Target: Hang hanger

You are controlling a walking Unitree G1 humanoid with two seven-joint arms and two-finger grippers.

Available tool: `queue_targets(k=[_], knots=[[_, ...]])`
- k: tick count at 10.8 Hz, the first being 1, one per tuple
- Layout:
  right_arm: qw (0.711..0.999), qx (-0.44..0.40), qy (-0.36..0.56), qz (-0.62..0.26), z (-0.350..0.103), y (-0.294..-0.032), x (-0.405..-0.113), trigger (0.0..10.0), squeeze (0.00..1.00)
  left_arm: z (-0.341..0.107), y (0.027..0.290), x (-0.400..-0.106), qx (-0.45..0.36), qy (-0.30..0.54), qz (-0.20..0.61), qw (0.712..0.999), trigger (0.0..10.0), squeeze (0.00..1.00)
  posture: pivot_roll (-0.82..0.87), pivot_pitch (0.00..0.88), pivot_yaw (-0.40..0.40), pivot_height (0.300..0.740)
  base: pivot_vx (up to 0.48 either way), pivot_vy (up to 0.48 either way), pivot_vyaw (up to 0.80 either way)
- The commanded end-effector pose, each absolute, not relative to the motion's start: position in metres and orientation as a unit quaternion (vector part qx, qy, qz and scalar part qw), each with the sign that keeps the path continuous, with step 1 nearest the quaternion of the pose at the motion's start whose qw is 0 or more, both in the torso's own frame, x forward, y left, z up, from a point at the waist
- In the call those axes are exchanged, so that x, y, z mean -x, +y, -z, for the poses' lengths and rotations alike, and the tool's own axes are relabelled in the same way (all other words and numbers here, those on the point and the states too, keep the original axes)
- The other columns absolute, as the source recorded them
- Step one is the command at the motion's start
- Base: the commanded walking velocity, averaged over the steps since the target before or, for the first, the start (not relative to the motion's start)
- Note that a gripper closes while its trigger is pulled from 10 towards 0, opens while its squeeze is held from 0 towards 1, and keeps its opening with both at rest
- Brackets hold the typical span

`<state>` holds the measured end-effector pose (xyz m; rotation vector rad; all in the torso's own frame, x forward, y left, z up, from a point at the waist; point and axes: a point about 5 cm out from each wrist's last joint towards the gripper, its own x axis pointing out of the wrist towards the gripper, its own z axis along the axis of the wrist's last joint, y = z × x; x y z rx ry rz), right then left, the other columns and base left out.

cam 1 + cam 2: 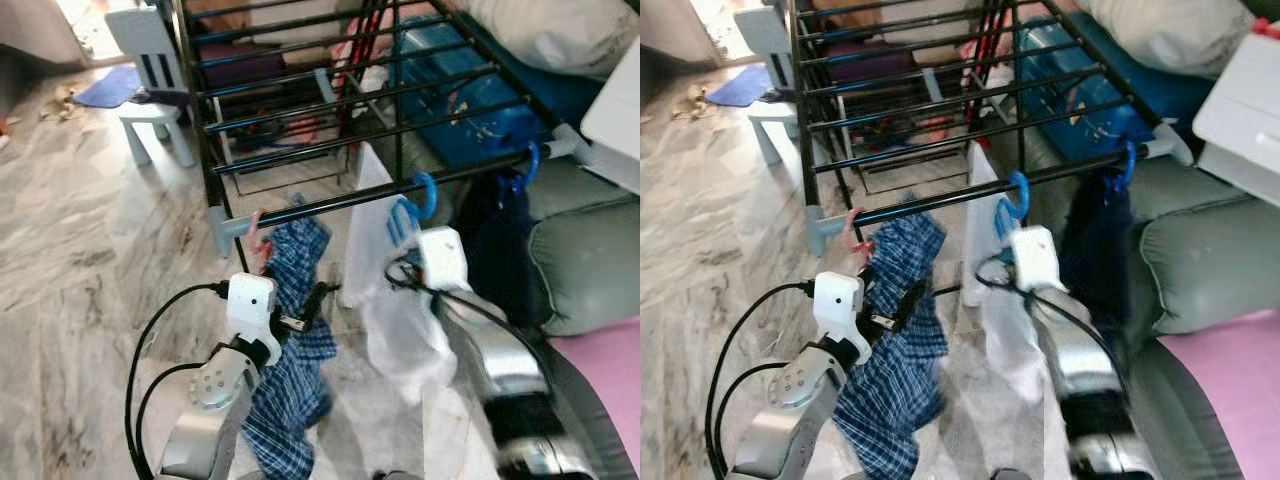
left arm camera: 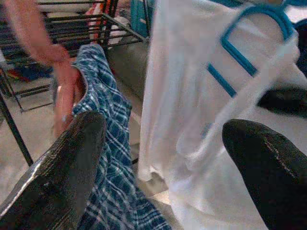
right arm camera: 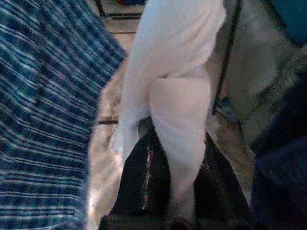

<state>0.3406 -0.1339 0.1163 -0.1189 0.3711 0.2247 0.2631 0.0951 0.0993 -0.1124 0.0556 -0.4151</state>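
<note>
A blue hanger carrying a white garment has its hook over the front bar of the black drying rack. My right gripper sits just below that bar, shut on a fold of the white garment. To its left, a blue plaid garment hangs from a pink hanger on the same bar. My left gripper is open beside the plaid cloth, its fingers wide apart with nothing between them.
Another blue hanger with a dark garment hangs at the bar's right end. A grey-green sofa is at the right, a blue bag lies under the rack, and a pale child's chair stands on the marble floor at the back left.
</note>
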Motion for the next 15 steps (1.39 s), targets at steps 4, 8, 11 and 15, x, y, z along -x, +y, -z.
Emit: queue_targets(k=[4, 8, 11, 15], knots=[[0.965, 0.052, 0.210, -0.148, -0.116, -0.113, -0.358, 10.0, 0.00, -0.099, 0.097, -0.263, 0.051, 0.029, 0.202, 0.978, 10.0, 0.00, -0.06, 0.125, 0.039, 0.740, 0.000, 0.000, 0.00], [0.953, 0.031, 0.264, -0.146, -0.084, -0.119, -0.347, 10.0, 0.00, -0.098, 0.098, -0.263, 0.049, 0.033, 0.201, 0.978, 10.0, 0.00, -0.05, 0.123, 0.038, 0.740, 0.000, 0.000, 0.00], [0.977, 0.053, 0.179, -0.106, -0.098, -0.137, -0.345, 10.0, 1.00, -0.097, 0.099, -0.263, 0.047, 0.036, 0.202, 0.978, 10.0, 0.00, -0.06, 0.121, 0.040, 0.740, 0.000, 0.000, 0.00], [0.981, 0.115, 0.129, -0.087, -0.101, -0.147, -0.322, 10.0, 1.00, -0.095, 0.100, -0.263, 0.042, 0.044, 0.204, 0.977, 10.0, 0.00, -0.07, 0.114, 0.046, 0.740, 0.000, 0.000, 0.00]])
